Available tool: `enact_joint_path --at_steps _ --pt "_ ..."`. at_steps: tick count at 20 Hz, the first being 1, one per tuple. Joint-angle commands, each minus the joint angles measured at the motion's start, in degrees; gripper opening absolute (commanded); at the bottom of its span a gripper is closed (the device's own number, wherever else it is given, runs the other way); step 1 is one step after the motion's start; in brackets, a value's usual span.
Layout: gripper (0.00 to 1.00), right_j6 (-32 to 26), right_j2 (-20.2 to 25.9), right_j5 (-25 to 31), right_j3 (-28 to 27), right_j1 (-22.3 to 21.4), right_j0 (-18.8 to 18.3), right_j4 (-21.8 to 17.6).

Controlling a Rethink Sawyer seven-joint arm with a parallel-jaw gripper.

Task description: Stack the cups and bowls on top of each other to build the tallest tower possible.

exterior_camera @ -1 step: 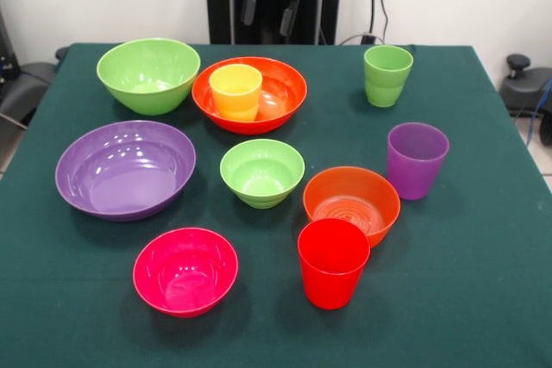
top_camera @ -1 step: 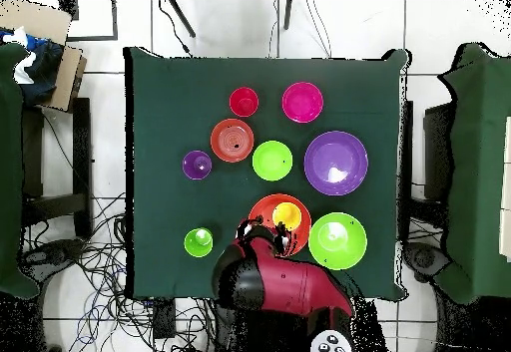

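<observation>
Glossy round red cup (exterior_camera @ -1 step: 333, 262) nearest; end effector (exterior_camera @ -1 step: 270, 8) fingers hang apart, empty.

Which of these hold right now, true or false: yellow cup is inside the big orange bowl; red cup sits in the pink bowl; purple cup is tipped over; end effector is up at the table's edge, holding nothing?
1. The yellow cup sits inside the big orange bowl. True.
2. The red cup sits in the pink bowl. False: it stands on the table, beside the small orange bowl.
3. The purple cup is tipped over. False: it stands upright.
4. The end effector is raised at the table's edge, holding nothing. True.
</observation>
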Motion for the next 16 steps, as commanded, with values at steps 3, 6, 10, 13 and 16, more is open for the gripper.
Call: enact_joint_path --at_steps 3,6,10,13,16 --pt "1.0 9.7 2.1 9.2 2.8 -1.8 3.6 4.5" --pt "1.0 10.1 1.3 11.7 2.6 -3.3 5.2 6.0" --pt "1.0 10.0 1.1 14.5 1.7 -4.3 6.4 7.7" --pt "1.0 10.2 1.0 15.1 1.3 -4.3 7.0 8.8" --pt "1.0 10.2 0.8 15.4 0.7 -4.0 7.7 9.6"
